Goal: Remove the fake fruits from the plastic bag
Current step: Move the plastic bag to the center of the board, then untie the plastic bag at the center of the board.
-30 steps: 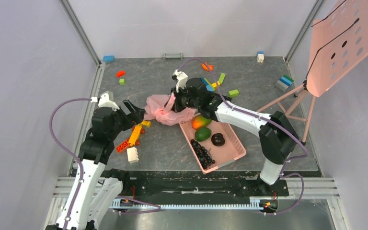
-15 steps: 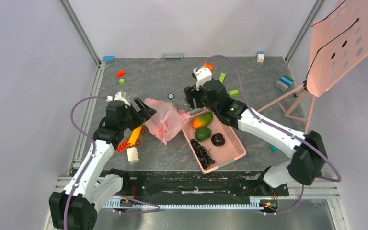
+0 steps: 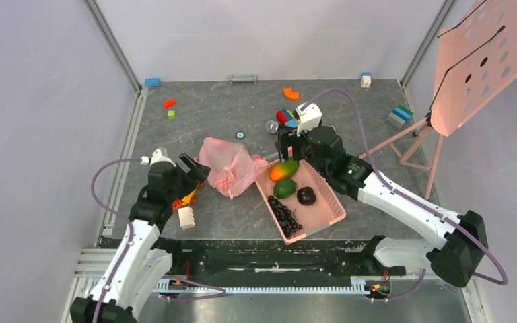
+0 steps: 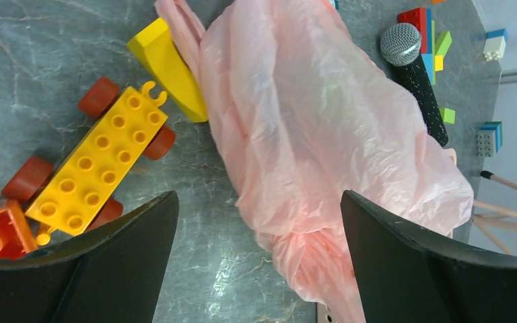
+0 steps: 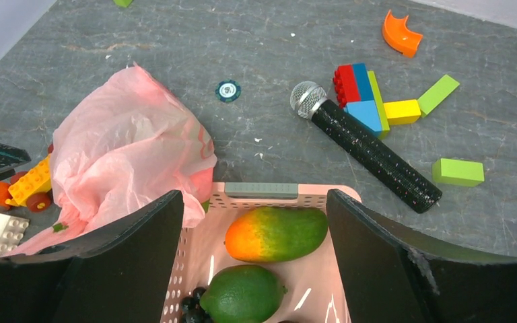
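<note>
Plastic bag (image 3: pixel 227 165) crumpled, lying just ahead of left gripper (image 4: pixel 257 202), jaws wide apart, empty. Right gripper (image 5: pixel 254 196) likewise spread wide, holding nothing, over pink basket (image 5: pixel 262 190) rim; bag ahead-left of it.

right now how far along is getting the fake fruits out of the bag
Looks done: a green fruit and a dark fruit lie in the pink basket beside the mango and grapes. In hand: nothing; both claws are open, the left claw at the plastic bag, the right claw over the basket. Left: the bag lies crumpled and bulging; what it holds is hidden.
</note>
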You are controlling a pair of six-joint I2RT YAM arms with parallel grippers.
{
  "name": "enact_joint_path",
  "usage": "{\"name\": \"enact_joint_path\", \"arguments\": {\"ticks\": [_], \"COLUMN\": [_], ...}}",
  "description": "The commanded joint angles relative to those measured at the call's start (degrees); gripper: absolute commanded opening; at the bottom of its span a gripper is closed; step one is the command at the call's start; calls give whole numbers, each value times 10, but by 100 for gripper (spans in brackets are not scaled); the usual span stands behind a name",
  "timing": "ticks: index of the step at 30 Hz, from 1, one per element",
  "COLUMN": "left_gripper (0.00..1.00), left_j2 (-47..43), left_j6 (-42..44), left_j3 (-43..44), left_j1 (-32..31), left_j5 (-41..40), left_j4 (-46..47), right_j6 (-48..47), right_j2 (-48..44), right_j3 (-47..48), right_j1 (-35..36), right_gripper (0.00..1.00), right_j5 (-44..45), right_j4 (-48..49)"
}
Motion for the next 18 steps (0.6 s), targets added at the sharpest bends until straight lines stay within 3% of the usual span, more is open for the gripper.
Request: {"name": "enact_joint_path", "arguments": {"ticks": [1,11,18], "left_gripper": [95,83,83], "left_j2": [-39,16,70], "left_j6": [-48,-80,-90], "left_j3": [-38,-91,-96], "left_j1": [1,1,1], "left_j5": [-33,2,16], "left_j4": [6,124,204], "right_j6": [20,42,50], "right_j2": [-17,-52,-52], "right_j3": [-16,-52,-69], "right_j1": [-2,-2,-2], "right_gripper": [81,81,81], "right_j5": [-16,-21,-28], "right_j4": [13,16,21]}}
